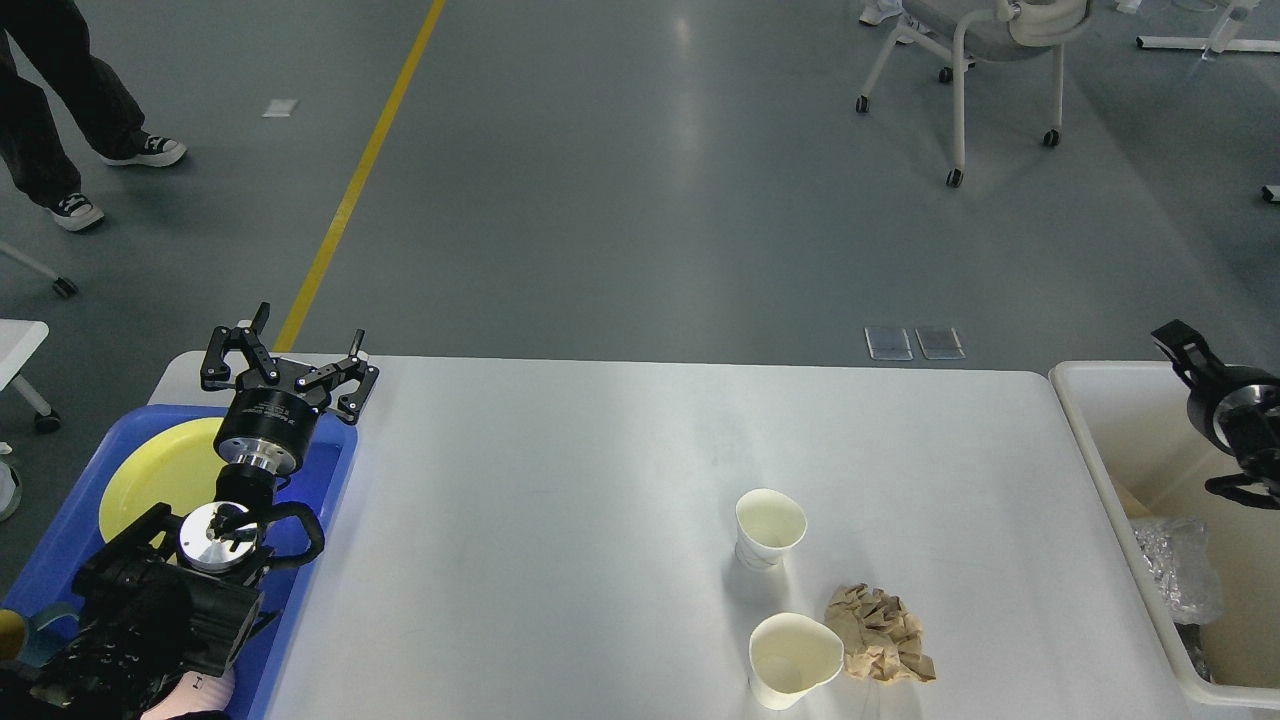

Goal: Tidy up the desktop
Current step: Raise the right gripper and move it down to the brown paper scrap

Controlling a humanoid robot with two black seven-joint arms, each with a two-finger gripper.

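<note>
The white desktop [560,520] fills the lower part of the head view. On its right front stand two white paper cups, one behind [770,528] and one in front [795,660], with a crumpled brown paper ball [880,635] beside the front cup. My left gripper [310,325] is open and empty, held above the far corner of the blue tray [335,470]. My right gripper [1185,350] is at the right edge above the off-white bin [1090,440]. It is only partly in view and its fingers cannot be told apart.
A yellow plate [160,475] lies in the blue tray. Crumpled silver foil [1175,570] lies in the bin. A wheeled chair [990,60] and a person's legs [60,110] are on the floor beyond the table.
</note>
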